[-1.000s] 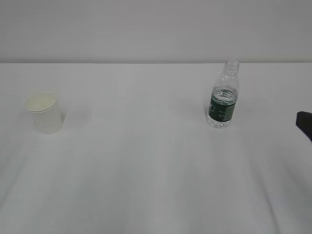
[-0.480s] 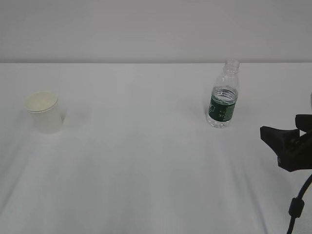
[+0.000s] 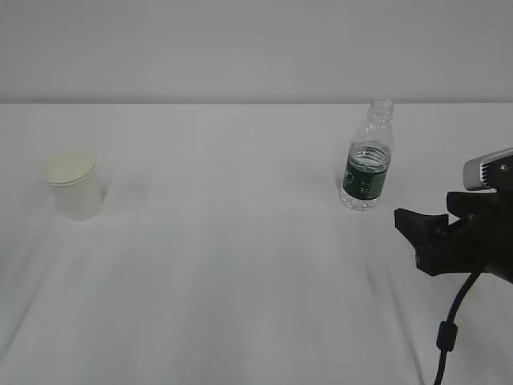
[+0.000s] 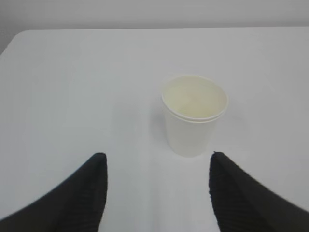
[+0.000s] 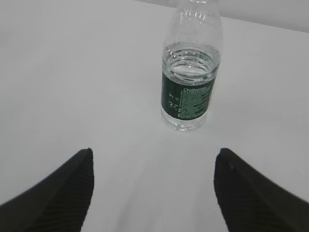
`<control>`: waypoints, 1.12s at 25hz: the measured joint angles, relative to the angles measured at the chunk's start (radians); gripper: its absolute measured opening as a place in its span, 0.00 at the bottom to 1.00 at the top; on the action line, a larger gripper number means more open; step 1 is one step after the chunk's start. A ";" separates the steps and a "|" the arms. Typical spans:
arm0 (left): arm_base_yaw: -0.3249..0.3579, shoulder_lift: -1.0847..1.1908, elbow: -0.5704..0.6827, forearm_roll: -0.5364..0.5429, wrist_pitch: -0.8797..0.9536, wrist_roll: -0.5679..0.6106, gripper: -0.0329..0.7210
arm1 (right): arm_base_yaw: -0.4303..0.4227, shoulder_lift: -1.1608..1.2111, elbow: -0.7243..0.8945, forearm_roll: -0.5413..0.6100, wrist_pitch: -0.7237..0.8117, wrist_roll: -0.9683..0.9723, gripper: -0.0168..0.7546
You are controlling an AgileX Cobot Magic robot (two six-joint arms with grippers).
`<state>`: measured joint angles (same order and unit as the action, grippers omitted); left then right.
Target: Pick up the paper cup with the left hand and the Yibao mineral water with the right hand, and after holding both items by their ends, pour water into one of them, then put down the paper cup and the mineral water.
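Two light, crushable things await us: the paper cup (image 4: 194,115) far left, ahead of our left hand (image 4: 157,193)'s spread jaws, and the Yibao mineral water (image 5: 190,72) right, ahead of our right hand (image 5: 154,191)'s spread jaws, best held gently low down.

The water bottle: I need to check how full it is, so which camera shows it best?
The right wrist view: the bottle stands close and large between the open right hand, its waterline clear above the green label. The exterior view shows it small and farther off. The left wrist view shows only the cup.
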<state>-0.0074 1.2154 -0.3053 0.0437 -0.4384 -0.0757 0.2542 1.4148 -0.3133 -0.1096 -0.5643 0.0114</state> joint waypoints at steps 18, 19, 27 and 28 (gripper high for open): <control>-0.046 0.586 -0.009 0.140 -0.627 -0.043 0.73 | 0.000 0.291 -0.008 -0.003 -0.396 0.000 0.78; -0.046 0.610 -0.012 0.141 -0.658 -0.043 0.74 | 0.000 0.296 -0.008 -0.003 -0.410 0.000 0.78; -0.046 0.792 -0.018 0.145 -0.703 -0.043 0.77 | 0.002 0.385 -0.011 0.001 -0.523 0.000 0.78; -0.046 0.798 -0.020 0.147 -0.703 -0.043 0.77 | 0.002 0.401 -0.011 0.001 -0.544 0.000 0.78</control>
<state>-0.0536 2.0138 -0.3254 0.1907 -1.1409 -0.1188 0.2558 1.8161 -0.3240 -0.1088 -1.1085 0.0118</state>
